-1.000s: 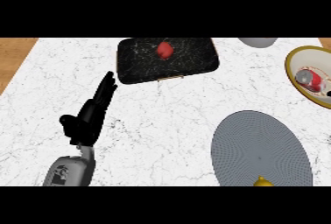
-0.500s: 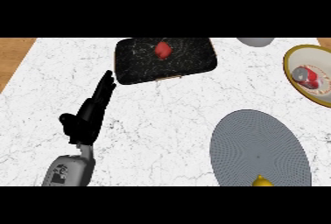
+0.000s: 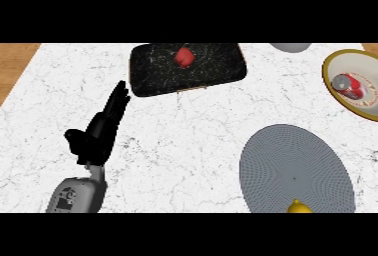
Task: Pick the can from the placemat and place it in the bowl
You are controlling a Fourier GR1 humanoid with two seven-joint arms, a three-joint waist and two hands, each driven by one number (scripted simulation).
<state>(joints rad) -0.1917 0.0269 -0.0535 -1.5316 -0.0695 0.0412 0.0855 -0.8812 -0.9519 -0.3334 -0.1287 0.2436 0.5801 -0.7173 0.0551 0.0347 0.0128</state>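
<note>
Surface: white marble-pattern counter (image 3: 192, 125) w/ grey veining fills most of the head view. Brown wood shows beyond its edge at upper L corner (image 3: 16, 60) and as a sliver at upper R.

Task items:
- Can (image 3: 351, 86): red/silver, lying on its side inside the bowl (image 3: 341, 64), at R edge of view. Not on any mat.
- Bowl: cream interior, yellow rim, partly cut off by R edge.
- Round grey placemat (image 3: 295, 160): lower R, flat on counter, well apart from bowl rim. A small yellow object (image 3: 298, 207) sits at its lower edge, only the top visible; type cannot be told.

Other items:
- Dark rectangular mat (image 3: 214, 70), rounded corners, speckled, at top centre. A red object (image 3: 184, 56) rests on its upper middle.
- Grey rounded item (image 3: 290, 47) at top edge, mostly out of view.

Left hand (image 3: 96, 137): over L part of counter, grey forearm (image 3: 76, 195) entering from lower edge. Fingers (image 3: 117, 102) straight and pressed together, pointing up-view; tips near the dark mat's L edge, not touching. Thumb juts out to the L. Holds nothing.

Right hand: not visible.
</note>
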